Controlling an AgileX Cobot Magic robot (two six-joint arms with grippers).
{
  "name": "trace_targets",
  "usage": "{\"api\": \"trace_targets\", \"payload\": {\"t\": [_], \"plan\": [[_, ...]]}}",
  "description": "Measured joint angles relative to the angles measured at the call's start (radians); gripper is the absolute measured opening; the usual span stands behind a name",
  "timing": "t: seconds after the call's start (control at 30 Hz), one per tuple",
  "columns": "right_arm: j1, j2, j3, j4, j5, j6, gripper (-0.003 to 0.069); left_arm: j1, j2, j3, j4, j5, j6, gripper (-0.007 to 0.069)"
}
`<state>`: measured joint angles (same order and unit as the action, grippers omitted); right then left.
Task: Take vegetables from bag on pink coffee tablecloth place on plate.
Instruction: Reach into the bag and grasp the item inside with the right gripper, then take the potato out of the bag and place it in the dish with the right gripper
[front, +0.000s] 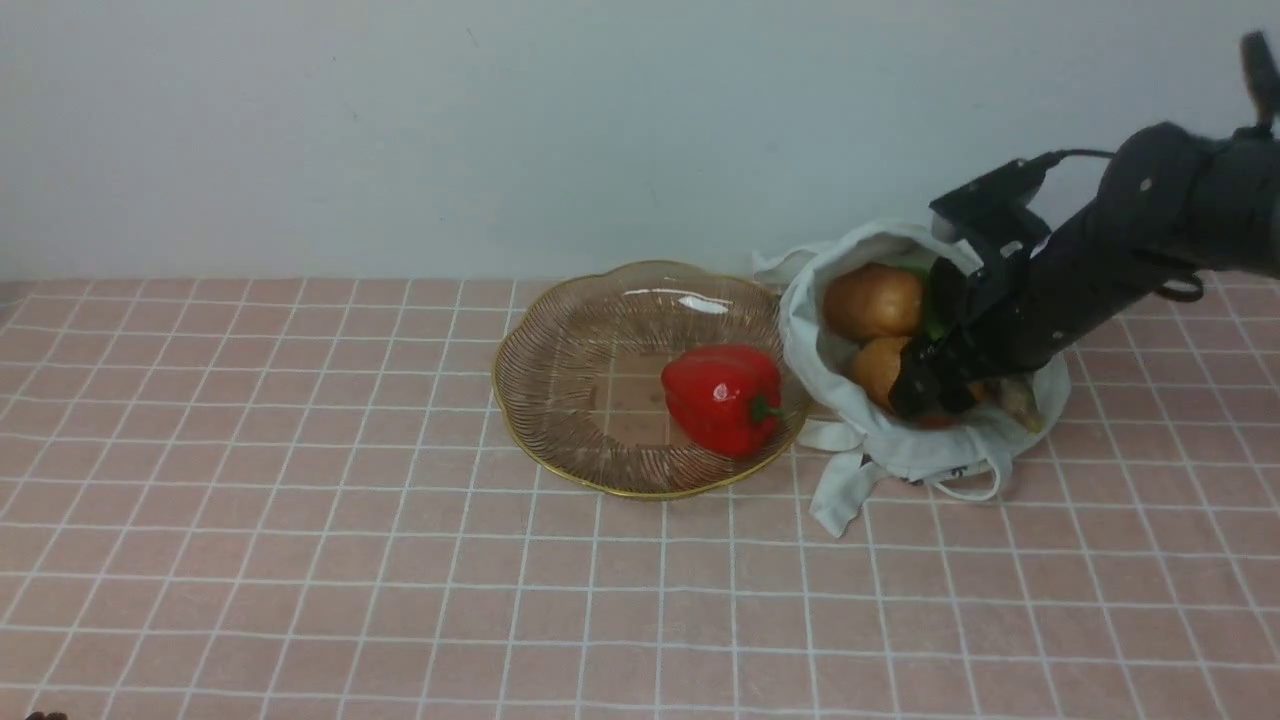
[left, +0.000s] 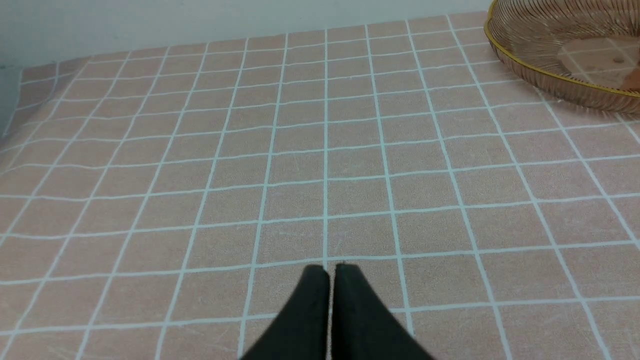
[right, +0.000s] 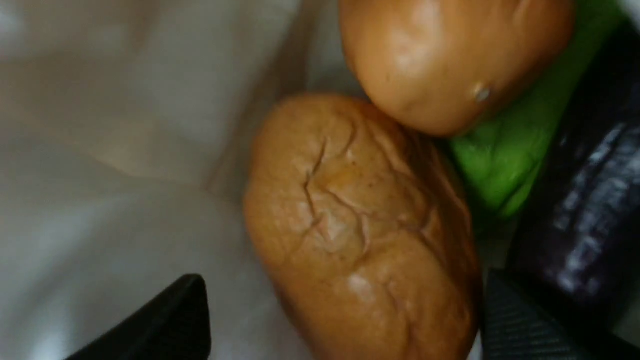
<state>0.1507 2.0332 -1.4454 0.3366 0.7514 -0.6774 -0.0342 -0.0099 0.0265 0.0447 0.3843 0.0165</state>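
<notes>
tool (right: 345, 285) spread wide astride cracked potato (right: 360, 230) | smooth potato (right: 440, 55) touching it | gourd (right: 505, 165), eggplant (right: 585, 220) alongside | all inside bag (right: 125, 125)

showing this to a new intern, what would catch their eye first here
The glossy red bell pepper lying alone in the amber plate at mid-table stands out most. Just to the plate's right, the right gripper reaches into the open white bag, its jaws spread either side of the nearer potato.
</notes>
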Motion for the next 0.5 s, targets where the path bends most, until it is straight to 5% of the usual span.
{"api": "trace_targets", "payload": {"t": [0.23,0.4,0.5], "plan": [[0.001,0.044,-0.005,0.006,-0.023,-0.002,0.0645,0.000,0.000,0.000,0.000,0.000,0.000,-0.0004],[0.001,0.044,-0.023,0.004,-0.018,0.000,0.0481,0.000,0.000,0.000,0.000,0.000,0.000,-0.0004],[0.002,0.044,-0.063,-0.027,0.036,0.024,0.0478,0.000,0.000,0.000,0.000,0.000,0.000,-0.0004]]}}
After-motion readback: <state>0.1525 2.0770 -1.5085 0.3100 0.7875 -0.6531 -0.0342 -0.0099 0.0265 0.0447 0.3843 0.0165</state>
